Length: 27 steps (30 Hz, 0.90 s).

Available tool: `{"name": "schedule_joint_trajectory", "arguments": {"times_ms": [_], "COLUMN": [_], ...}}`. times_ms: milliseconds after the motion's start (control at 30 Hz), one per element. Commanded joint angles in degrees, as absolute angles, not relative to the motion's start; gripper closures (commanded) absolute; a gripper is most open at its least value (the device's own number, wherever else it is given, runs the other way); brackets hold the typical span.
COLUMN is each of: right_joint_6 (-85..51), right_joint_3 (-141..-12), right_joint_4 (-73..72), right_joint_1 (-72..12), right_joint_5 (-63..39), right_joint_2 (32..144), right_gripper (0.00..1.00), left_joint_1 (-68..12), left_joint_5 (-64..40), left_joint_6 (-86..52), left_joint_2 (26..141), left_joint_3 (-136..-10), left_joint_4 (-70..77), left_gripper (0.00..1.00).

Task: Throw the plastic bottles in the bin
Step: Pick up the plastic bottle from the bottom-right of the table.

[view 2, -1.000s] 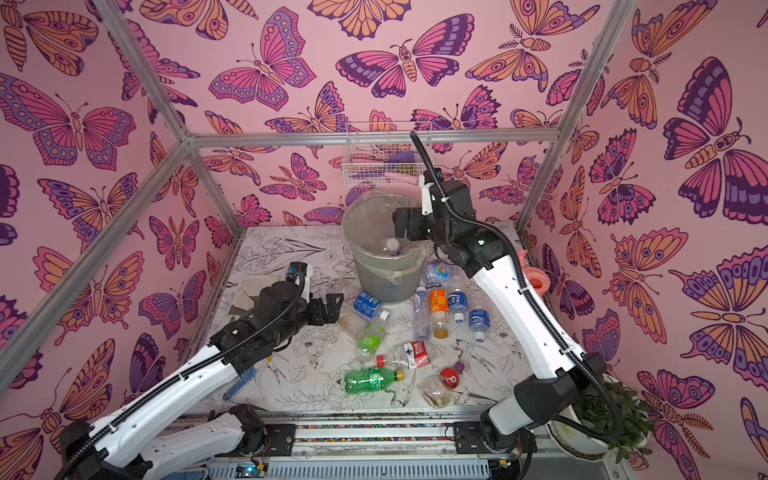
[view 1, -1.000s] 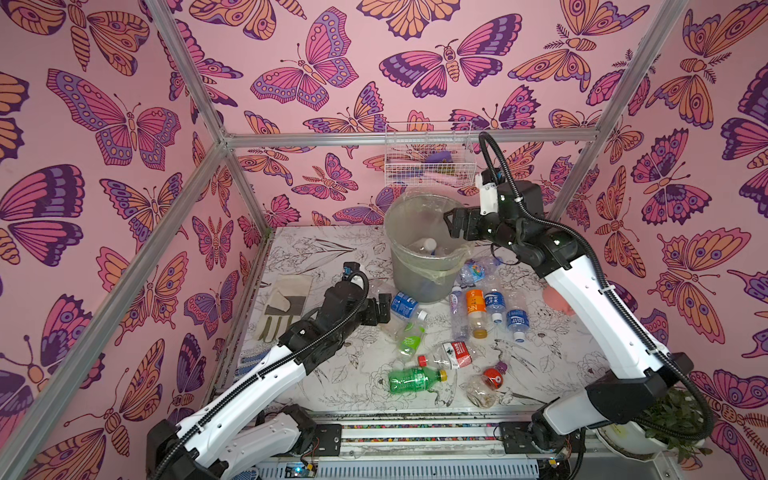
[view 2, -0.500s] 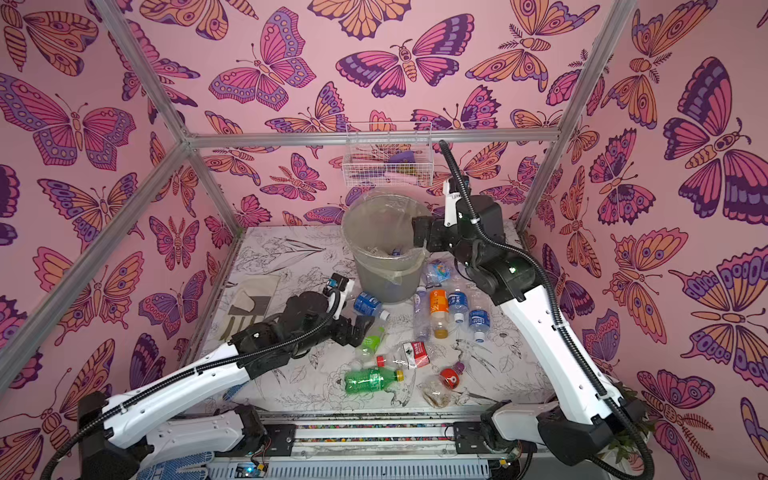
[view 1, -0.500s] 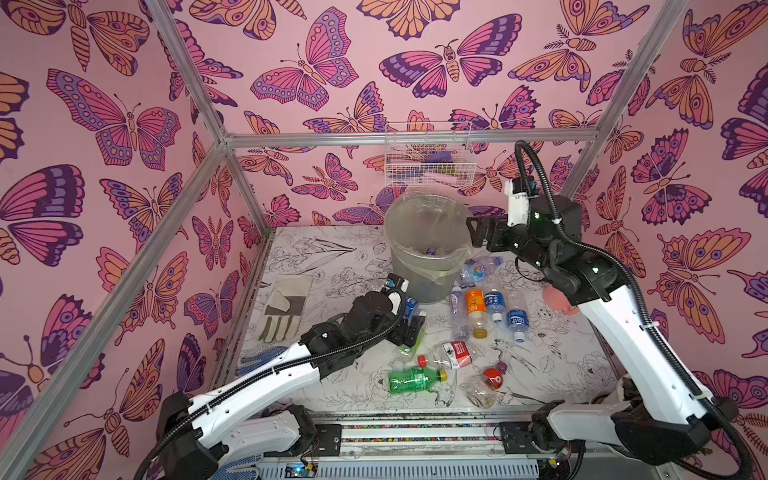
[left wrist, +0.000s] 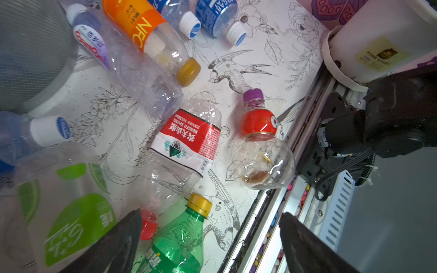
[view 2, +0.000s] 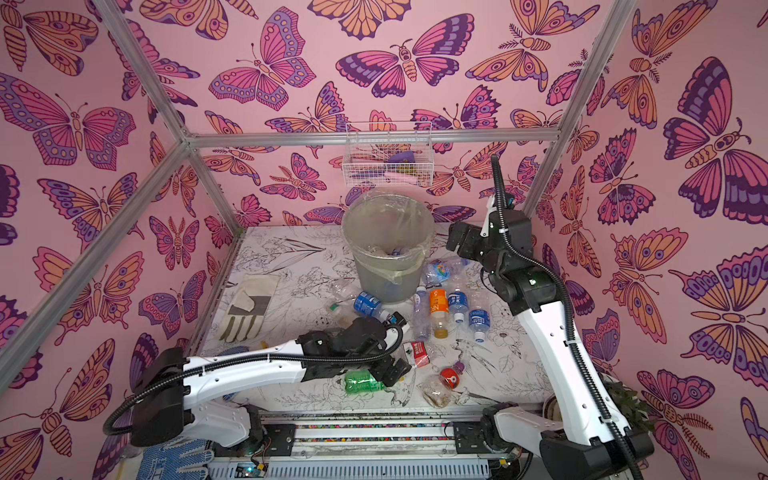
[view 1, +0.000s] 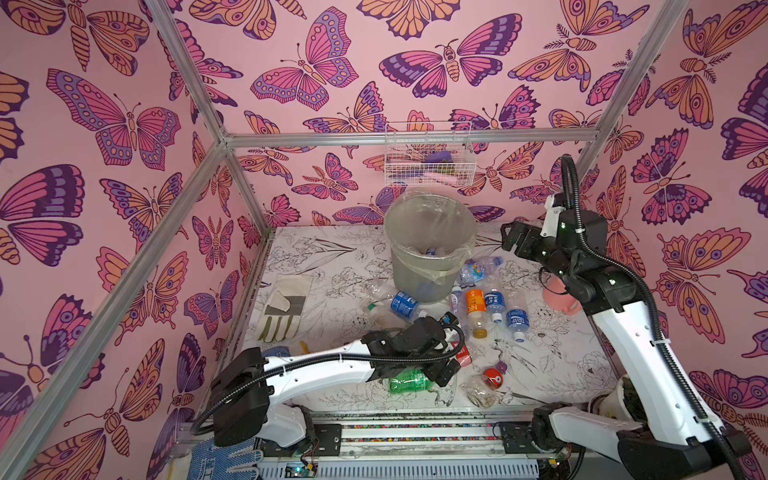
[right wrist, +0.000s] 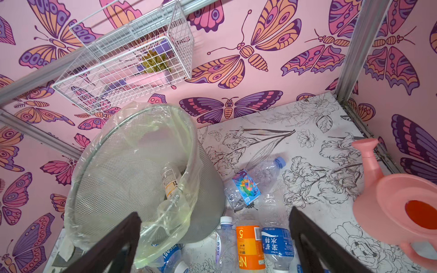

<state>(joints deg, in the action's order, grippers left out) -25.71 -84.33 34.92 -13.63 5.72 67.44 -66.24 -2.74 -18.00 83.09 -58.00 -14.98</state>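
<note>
Left wrist view: a green-tinted bottle (left wrist: 175, 238) lies on the flower-printed table (left wrist: 260, 59) under the left gripper (left wrist: 211, 214), whose jaws stand apart and grip nothing. A red-labelled bottle (left wrist: 189, 139) lies just beside it. In both top views, more plastic bottles (view 1: 473, 305) lie scattered around the foot of the bin (view 1: 415, 282), which holds a few. The right gripper (right wrist: 214, 211) hangs beside the rim, spread wide and empty, near a pink watering can (right wrist: 390, 201).

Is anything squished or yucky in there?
Yes. The red-label bottle is crumpled and dented, lying on its side on the table. The round bottle beside it has brown dregs inside.
</note>
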Motion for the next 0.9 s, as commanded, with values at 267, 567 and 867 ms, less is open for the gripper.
{"name": "schedule_joint_trajectory", "arguments": {"times_ms": [267,567,867], "right_joint_6": [-36.6,-42.0,-43.1], "right_joint_3": [-81.2,-76.4,-74.3], "right_joint_4": [37.1,39.4,39.2], "right_joint_1": [-4.8,-0.7,1.1], "right_joint_5": [6.3,8.5,8.1], "right_joint_2": [65.3,63.3,61.7], "right_gripper": [0.01,0.01,0.01], "left_joint_1": [-70.7,-71.9,-72.6], "left_joint_5": [-9.0,-11.0,-9.8], "left_joint_6": [-16.1,-16.1,-18.7], "left_joint_2": [92.0,97.8,102.7], "left_joint_3": [-65.7,-70.7,-73.9], "left_joint_4": [-16.7,-17.0,-21.0], "left_gripper": [0.12,0.22,0.27]}}
